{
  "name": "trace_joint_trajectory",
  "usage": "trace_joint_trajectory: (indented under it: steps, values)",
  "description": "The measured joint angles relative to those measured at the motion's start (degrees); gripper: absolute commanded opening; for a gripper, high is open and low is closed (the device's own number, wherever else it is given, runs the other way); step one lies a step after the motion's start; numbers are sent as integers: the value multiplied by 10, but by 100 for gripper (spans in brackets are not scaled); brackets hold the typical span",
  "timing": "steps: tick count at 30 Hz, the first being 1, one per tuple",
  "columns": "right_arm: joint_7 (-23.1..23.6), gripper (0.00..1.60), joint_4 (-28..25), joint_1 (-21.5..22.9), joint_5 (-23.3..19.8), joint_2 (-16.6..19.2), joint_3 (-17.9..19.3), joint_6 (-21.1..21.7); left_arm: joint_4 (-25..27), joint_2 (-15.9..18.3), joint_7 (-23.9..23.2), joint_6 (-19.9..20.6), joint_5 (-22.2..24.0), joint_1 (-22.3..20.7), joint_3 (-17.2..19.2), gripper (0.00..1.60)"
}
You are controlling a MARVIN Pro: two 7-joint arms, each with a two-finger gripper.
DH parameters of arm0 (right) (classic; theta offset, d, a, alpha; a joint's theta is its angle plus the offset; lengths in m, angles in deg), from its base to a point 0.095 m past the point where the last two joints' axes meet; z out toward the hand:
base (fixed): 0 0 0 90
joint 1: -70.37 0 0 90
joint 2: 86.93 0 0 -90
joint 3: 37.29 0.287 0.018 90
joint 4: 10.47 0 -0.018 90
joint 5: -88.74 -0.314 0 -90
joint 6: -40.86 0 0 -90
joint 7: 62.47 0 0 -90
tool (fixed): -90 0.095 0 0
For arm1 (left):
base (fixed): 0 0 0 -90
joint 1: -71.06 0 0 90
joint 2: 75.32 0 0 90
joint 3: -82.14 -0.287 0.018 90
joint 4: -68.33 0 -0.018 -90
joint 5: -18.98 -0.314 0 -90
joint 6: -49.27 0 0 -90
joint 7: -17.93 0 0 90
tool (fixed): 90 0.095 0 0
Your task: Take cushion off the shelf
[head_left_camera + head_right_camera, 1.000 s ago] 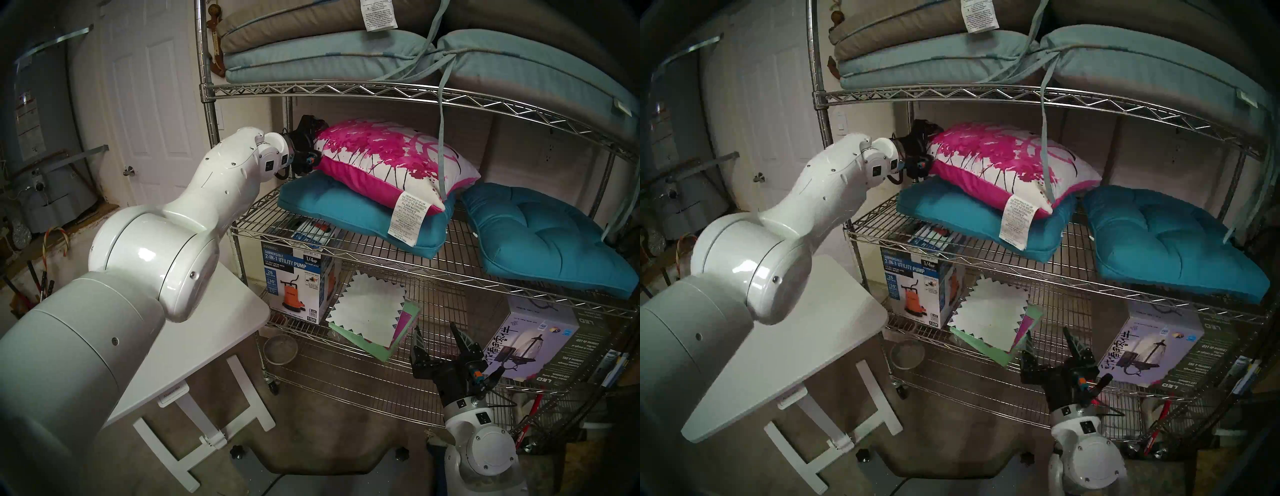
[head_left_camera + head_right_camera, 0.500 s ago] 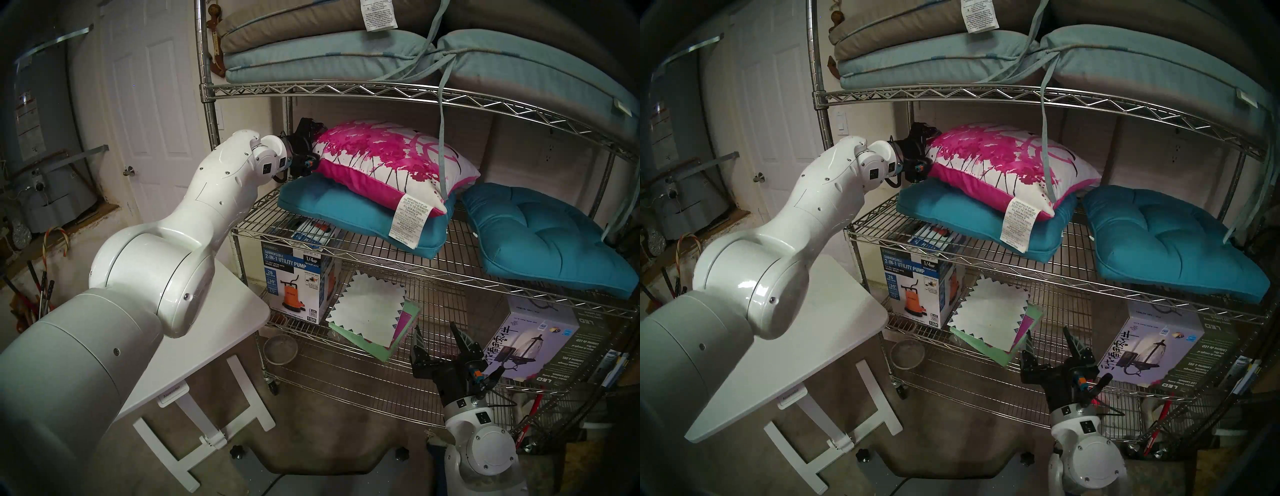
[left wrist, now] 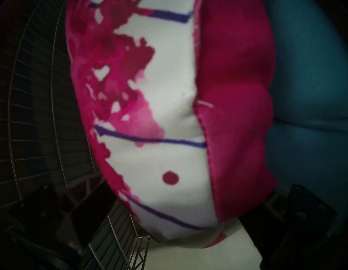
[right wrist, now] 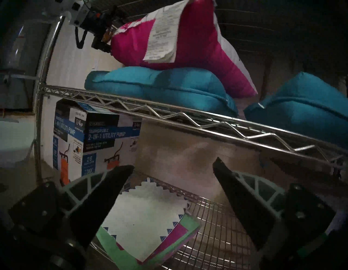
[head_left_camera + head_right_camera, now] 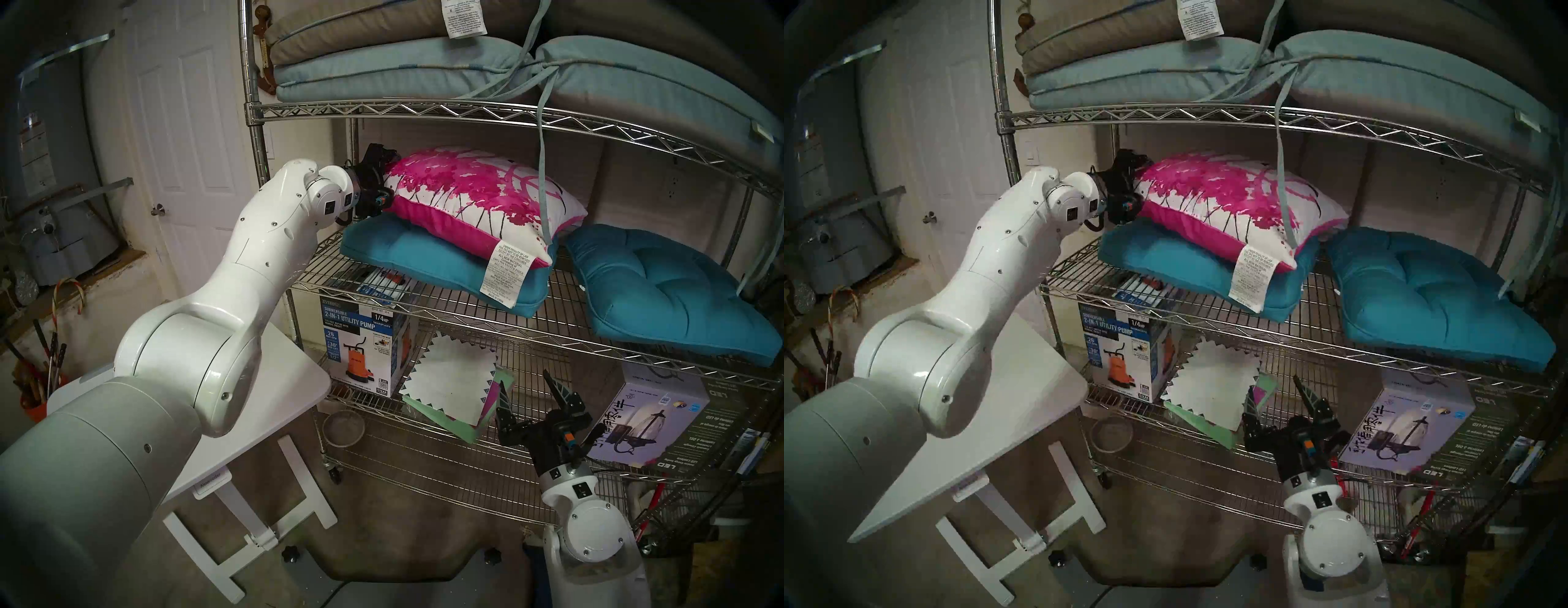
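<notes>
Your left gripper [image 5: 384, 193] clamps cushion [image 5: 479, 199] at its left end — cushion rests atop teal seat pad [image 5: 428, 259] on shelf [image 5: 488, 327] middle tier. Right gripper [image 5: 530, 392] spread wide below — likely ready to support.

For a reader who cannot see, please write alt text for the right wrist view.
The open right gripper points up at a wire shelf where a magenta cushion with a white label lies on a teal cushion. The left gripper meets its left corner. Below sit a pump box and papers.
</notes>
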Motion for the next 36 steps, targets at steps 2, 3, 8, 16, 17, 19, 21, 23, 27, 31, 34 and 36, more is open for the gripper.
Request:
trace_joint_trajectory:
  steps: [2, 3, 8, 16, 17, 19, 21, 23, 27, 31, 34, 36]
  values:
    - [-7, 160, 8, 9, 31, 5, -6, -8, 12, 1, -8, 5, 0, 7, 3, 160]
    - [-10, 160, 12, 14, 45, 8, -8, -12, 16, 1, -11, 6, 0, 9, 3, 160]
    - [-31, 160, 31, 36, 116, 19, -18, -32, 35, 1, -25, 15, 0, 21, 8, 160]
    - [-80, 160, 62, 77, 231, 33, -32, -56, 56, 1, -43, 25, 0, 31, 14, 160]
    - [-87, 160, 66, 83, 245, 34, -34, -58, 59, 1, -45, 26, 0, 32, 14, 160]
    - [-100, 160, 75, 94, 271, 37, -36, -60, 63, 1, -48, 27, 0, 33, 16, 160]
    - [-113, 160, 82, 106, 295, 39, -37, -63, 66, 1, -52, 29, 0, 34, 16, 160]
    - [-126, 160, 89, 119, 319, 43, -38, -65, 70, 1, -54, 30, 0, 36, 17, 160]
    - [-147, 160, 97, 141, 355, 49, -36, -67, 75, 1, -55, 33, 0, 39, 19, 160]
    - [-161, 160, 103, 161, 380, 55, -31, -68, 78, 1, -55, 34, 0, 41, 20, 160]
    - [-174, 160, 110, 179, 400, 61, -25, -71, 81, 1, -55, 36, 0, 43, 20, 160]
    - [-184, 160, 117, 190, 416, 67, -23, -76, 84, 1, -56, 36, 0, 45, 21, 160]
